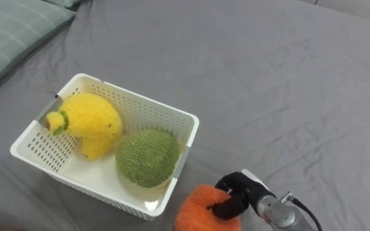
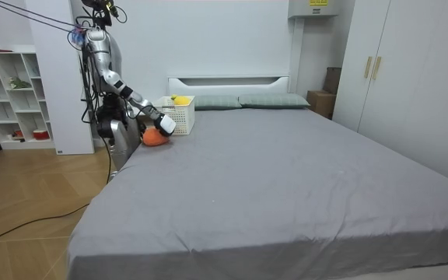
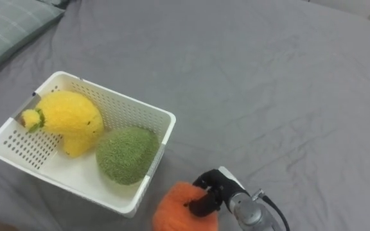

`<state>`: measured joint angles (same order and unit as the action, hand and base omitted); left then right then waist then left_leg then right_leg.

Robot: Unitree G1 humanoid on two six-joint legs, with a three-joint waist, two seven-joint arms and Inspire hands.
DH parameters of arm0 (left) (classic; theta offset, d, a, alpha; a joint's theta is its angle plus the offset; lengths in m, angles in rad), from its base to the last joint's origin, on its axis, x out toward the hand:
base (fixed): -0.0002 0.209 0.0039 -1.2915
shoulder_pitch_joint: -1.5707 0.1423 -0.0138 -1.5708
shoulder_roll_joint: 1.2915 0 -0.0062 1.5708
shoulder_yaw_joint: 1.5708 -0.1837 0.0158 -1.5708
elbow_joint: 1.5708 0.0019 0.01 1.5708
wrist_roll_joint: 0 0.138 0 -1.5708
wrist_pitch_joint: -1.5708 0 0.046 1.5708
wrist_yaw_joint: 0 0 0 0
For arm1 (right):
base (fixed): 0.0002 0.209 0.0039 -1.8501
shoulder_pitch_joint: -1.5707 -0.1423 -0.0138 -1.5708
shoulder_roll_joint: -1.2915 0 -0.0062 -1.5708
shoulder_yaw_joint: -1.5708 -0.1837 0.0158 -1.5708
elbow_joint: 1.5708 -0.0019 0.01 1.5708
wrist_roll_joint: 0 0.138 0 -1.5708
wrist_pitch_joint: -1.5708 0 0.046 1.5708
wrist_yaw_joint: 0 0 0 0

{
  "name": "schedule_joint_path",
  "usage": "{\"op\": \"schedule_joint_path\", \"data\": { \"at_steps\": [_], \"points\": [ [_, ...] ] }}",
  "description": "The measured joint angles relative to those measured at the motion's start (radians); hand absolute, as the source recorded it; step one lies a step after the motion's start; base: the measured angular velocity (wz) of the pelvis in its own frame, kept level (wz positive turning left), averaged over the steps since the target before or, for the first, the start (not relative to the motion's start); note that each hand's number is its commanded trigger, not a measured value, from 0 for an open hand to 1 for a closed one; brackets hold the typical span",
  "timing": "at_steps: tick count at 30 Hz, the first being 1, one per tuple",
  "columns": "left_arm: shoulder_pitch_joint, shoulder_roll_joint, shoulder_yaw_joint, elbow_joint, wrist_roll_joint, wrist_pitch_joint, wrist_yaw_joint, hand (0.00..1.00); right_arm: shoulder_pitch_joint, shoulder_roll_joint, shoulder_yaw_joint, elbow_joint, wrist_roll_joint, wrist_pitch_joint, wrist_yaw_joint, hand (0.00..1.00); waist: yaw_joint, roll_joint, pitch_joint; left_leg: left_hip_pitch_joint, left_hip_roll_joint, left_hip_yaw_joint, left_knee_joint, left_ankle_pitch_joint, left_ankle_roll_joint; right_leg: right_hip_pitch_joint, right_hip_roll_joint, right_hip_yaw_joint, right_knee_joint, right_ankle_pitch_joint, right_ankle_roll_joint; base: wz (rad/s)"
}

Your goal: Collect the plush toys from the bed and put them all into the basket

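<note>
An orange plush toy (image 1: 201, 210) lies on the grey bed at the bottom edge of the eye views, just right of the basket's near corner. My right hand (image 1: 236, 194) has its dark fingers curled into the toy's top. A white slotted basket (image 1: 101, 192) holds a yellow plush toy (image 1: 90, 122) at the left and a green plush ball (image 1: 148, 157) at the right. In the room view I stand at the bed's side by the headboard, with the orange toy (image 2: 153, 137) and my right hand (image 2: 164, 124) beside the basket (image 2: 180, 115).
A green checked pillow (image 1: 8, 35) lies at the upper left of the bed. The grey bedsheet (image 1: 275, 83) stretches wide to the right and far side. White shelves (image 2: 14, 101) and wardrobes (image 2: 411, 78) line the room's walls.
</note>
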<state>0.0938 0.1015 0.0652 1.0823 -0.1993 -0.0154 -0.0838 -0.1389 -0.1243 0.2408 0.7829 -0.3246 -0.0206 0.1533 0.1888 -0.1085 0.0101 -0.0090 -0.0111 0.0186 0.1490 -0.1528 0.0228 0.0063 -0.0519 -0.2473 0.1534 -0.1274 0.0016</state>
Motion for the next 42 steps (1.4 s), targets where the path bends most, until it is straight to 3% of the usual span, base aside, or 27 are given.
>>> {"op": "schedule_joint_path", "data": {
  "at_steps": [6, 12, 26, 37, 42],
  "points": [
    [0.009, -0.002, 0.012, -0.002, 0.017, 0.001, 0.000, 0.00, 0.000, -0.006, -0.030, -0.148, 0.002, 0.000, -0.044, 1.00, -0.022, 0.003, -0.0053, 0.005, 0.000, 0.003, 0.002, 0.000, 0.000, 0.003, -0.001, 0.002, 0.001, 0.000, 0.000, 0.00],
    [0.015, -0.001, 0.011, 0.004, 0.016, 0.002, 0.000, 0.00, 0.021, -0.010, -0.039, -0.289, -0.008, 0.023, -0.040, 1.00, -0.050, 0.007, -0.0042, 0.015, 0.000, 0.007, 0.001, -0.002, 0.002, 0.011, -0.001, 0.011, 0.000, 0.000, 0.000, -0.02],
    [0.017, -0.008, 0.011, 0.004, 0.015, 0.015, 0.016, 0.00, 0.041, -0.075, -0.070, -0.594, -0.001, 0.026, -0.117, 1.00, -0.046, 0.020, -0.0036, 0.037, 0.003, 0.025, -0.014, -0.002, 0.002, 0.012, 0.003, 0.026, 0.004, 0.001, 0.001, -0.04],
    [0.017, -0.010, 0.009, 0.004, 0.015, 0.014, 0.017, 0.00, 0.031, -0.074, -0.070, -0.618, -0.001, 0.027, -0.136, 1.00, -0.042, 0.020, -0.0033, 0.037, 0.003, 0.029, -0.016, -0.002, 0.002, 0.012, 0.002, 0.028, 0.006, 0.001, 0.001, 0.00],
    [0.017, -0.009, 0.012, 0.006, 0.016, 0.014, 0.022, 0.00, 0.031, -0.076, -0.083, -0.715, -0.007, 0.035, -0.152, 1.00, -0.040, 0.019, -0.0025, 0.036, 0.004, 0.031, -0.017, -0.002, 0.002, 0.010, 0.002, 0.029, 0.010, 0.001, 0.001, 0.00]
  ]
}}
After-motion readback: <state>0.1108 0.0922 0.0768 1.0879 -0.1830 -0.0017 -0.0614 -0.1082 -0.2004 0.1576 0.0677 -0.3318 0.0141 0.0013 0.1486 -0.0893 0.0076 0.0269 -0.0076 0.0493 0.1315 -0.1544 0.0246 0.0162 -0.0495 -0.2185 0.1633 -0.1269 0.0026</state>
